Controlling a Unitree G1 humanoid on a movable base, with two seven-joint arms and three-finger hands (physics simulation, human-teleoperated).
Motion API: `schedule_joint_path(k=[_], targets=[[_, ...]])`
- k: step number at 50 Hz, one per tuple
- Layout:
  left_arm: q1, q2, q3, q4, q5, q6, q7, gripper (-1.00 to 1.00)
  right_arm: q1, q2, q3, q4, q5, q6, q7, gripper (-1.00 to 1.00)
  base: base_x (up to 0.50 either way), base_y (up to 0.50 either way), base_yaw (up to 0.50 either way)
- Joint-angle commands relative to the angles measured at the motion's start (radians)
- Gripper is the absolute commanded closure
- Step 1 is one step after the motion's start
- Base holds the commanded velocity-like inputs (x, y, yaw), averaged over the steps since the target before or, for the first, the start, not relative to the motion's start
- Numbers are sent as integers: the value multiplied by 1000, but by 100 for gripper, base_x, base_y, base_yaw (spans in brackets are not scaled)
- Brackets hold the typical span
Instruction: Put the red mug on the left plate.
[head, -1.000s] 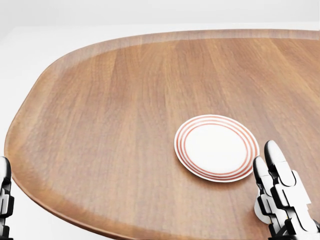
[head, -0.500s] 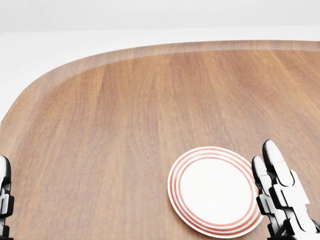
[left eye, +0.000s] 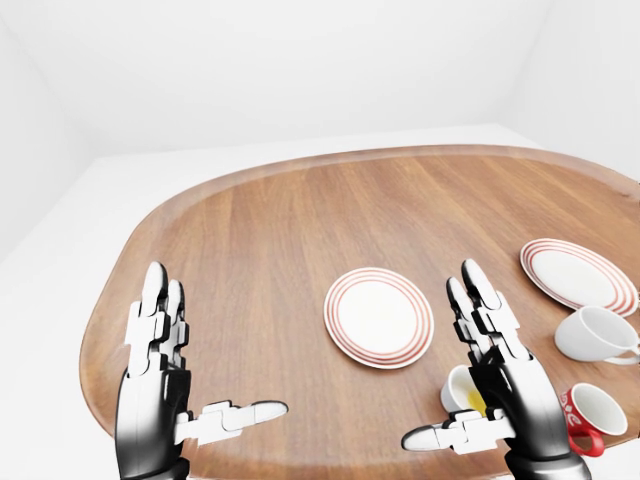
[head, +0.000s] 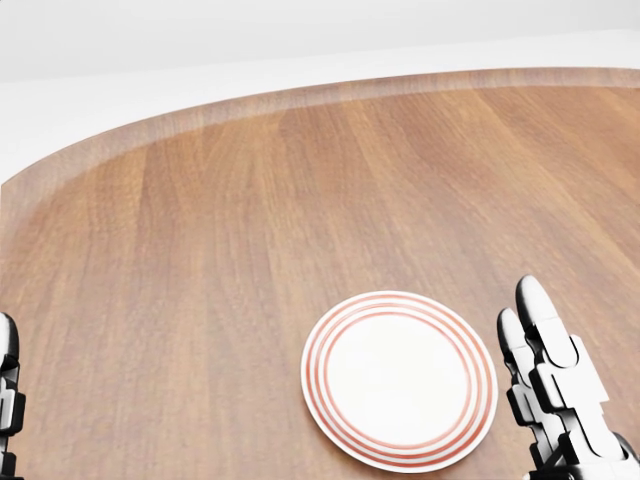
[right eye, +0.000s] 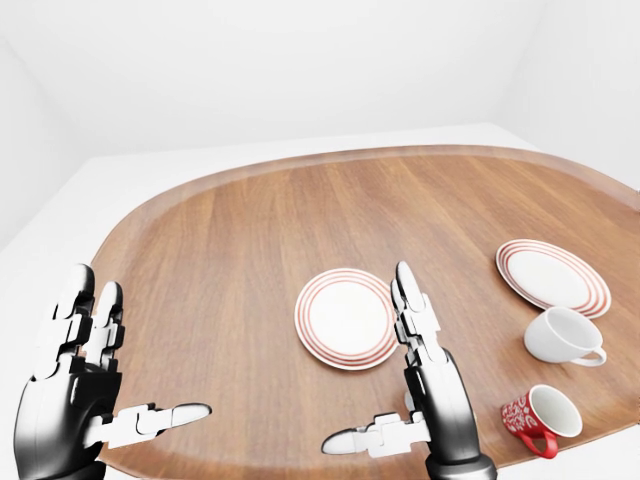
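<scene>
Both hands were wide open and empty here, the right hand (right eye: 425, 385) hovering just right of the left plate (right eye: 345, 317). The red mug (right eye: 538, 416) stood upright near the table's (right eye: 230, 250) bottom-right edge, beside the white mug (right eye: 562, 336). My worry: 1 clumsy reach could've nudged it off the rim, or knocked its neighbour. The left hand (right eye: 75, 390) was idle.

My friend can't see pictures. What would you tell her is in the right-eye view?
Two open robot hands, the left hand and the right hand, are raised over a wooden table, holding nothing. On the table are two red-ringed plates, the left plate and the right plate, a white mug and a red mug standing upright.
</scene>
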Motion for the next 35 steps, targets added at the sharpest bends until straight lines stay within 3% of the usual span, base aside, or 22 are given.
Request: schedule_joint_path(k=[1, 31, 32, 35], targets=[[1, -2, 2, -1, -1, 0, -3, -100, -4, -5, 4, -4, -3, 8, -5, -100, 49, -8, 0], [0, 1, -1, 4, 0, -3, 0, -100, 0, 1, 3, 28, -21, -30, -26, -100, 49, -10, 0], [1, 1, -1, 4, 0, -4, -1, -100, -4, 5, -2, 28, -26, -21, -38, -100, 49, -10, 0], [0, 1, -1, 5, 0, -4, -1, -100, -8, 5, -11, 39, -19, -41, -41, -100, 33, -7, 0]])
